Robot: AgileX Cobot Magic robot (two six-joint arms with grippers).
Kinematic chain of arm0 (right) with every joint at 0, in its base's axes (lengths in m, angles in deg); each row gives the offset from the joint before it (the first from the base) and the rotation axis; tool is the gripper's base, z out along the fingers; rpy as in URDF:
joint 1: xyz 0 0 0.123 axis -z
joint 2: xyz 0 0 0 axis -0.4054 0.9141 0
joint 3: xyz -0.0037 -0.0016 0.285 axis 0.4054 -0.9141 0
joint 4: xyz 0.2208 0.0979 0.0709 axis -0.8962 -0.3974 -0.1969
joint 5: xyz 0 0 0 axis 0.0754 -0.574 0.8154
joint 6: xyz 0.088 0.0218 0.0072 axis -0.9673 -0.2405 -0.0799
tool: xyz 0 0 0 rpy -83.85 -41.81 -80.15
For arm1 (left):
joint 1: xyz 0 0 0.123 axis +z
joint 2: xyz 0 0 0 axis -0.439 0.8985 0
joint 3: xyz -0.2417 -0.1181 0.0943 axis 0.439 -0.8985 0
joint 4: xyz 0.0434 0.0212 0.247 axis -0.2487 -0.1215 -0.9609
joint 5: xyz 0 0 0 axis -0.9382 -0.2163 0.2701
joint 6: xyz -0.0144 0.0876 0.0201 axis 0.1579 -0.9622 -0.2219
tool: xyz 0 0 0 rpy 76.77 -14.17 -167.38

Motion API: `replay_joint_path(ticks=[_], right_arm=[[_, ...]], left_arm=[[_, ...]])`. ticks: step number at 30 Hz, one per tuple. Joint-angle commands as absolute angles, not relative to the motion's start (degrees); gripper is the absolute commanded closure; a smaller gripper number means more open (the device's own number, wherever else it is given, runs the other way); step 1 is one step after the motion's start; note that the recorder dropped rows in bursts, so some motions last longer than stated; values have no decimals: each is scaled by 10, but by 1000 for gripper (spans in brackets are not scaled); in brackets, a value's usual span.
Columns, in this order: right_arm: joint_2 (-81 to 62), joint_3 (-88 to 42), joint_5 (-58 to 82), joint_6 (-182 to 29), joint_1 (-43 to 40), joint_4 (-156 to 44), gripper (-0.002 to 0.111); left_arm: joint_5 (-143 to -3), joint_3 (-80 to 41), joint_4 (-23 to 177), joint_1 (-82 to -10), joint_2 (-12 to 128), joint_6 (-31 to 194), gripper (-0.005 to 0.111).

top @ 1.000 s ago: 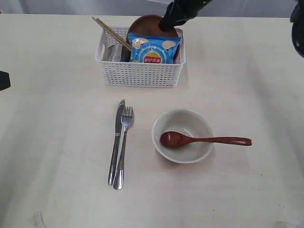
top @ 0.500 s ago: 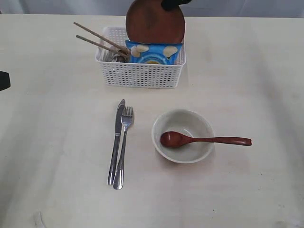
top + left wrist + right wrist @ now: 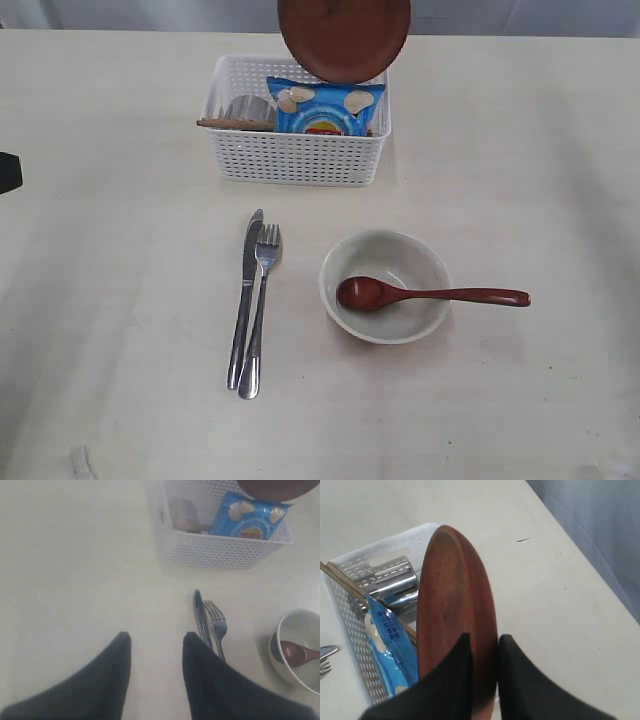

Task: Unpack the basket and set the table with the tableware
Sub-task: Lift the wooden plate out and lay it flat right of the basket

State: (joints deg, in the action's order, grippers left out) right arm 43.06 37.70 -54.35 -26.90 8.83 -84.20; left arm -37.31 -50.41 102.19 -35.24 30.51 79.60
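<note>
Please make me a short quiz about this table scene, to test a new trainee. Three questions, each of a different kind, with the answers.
1. True or false: the wooden spoon rests with its head inside the bowl.
2. What does the right gripper hold? A) a chip bag B) a brown plate C) a steel cup
3. Which piece lies right beside the fork, on the side away from the bowl?

Key: 1 true; 2 B; 3 the knife.
</note>
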Motion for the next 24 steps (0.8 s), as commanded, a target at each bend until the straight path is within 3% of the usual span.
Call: replay_joint_path(ticks=[1,12,24], right_arm=[[396,381,-541,-314,90,-812,109],[327,359,-580,-466,136,-761,109],[177,19,-521,-484,231,-818,109]], left_arm=[[-374,-507,1019,-353,304,794,73],[-385,-534,1025,-353,304,793,73],[-419,-568,1053,-353,304,793,73]])
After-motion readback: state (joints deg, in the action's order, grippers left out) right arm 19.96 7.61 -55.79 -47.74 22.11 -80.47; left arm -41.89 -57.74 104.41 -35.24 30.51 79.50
